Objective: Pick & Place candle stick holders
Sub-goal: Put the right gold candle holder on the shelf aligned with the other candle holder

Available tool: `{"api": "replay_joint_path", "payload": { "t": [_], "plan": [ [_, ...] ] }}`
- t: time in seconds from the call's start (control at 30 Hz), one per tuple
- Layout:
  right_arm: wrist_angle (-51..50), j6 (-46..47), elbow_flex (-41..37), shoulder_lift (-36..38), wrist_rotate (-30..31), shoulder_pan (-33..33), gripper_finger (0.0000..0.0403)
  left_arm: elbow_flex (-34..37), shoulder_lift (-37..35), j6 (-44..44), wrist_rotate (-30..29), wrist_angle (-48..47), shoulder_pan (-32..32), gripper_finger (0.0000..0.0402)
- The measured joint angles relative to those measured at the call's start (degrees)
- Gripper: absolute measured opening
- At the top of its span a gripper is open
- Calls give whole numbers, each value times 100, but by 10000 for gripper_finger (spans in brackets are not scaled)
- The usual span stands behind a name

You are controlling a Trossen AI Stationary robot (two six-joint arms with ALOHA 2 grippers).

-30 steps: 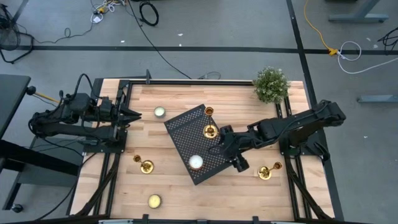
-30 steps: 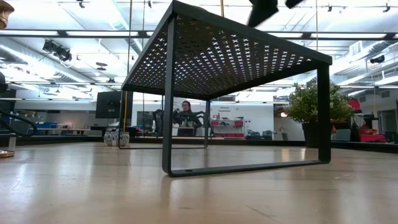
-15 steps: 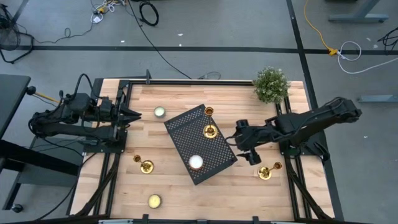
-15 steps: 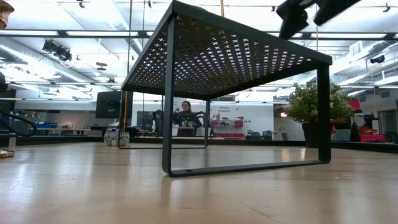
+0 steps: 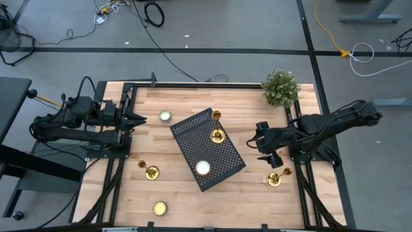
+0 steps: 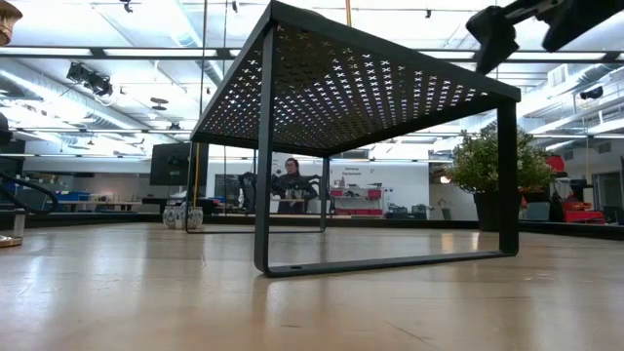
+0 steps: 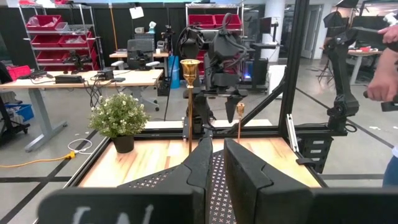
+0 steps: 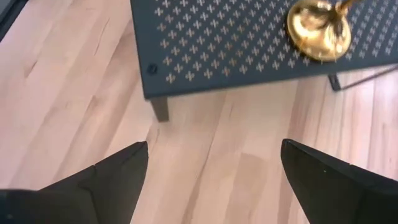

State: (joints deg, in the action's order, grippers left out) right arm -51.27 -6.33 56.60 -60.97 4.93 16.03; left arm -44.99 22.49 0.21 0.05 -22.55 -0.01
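One candle stick holder (image 5: pixel 217 135) is seen standing upright on the black perforated stand (image 5: pixel 193 145), near its edge on the right arm's side. Two more are found on the wooden table (image 5: pixel 180 193): one (image 5: pixel 150 171) on the left arm's side of the stand, and one (image 5: pixel 276 178) standing on the right side, just beside the right gripper (image 5: pixel 264 154). A white candle (image 5: pixel 203 168) rests on the stand too.

The right gripper is held above the bare wood between the stand and the standing holder, its fingers spread wide and nothing between them. The left gripper (image 5: pixel 132 119) is parked at the table's left edge, with its fingers slightly apart and empty. A small potted plant (image 5: pixel 280 87) is set at the far right corner.
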Motion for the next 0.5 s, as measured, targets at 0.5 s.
{"api": "replay_joint_path", "payload": {
  "t": [0.5],
  "plan": [
    [-727,682,0,492,-1018,2,366,0,0,0,0,0,-2,46]
  ]
}}
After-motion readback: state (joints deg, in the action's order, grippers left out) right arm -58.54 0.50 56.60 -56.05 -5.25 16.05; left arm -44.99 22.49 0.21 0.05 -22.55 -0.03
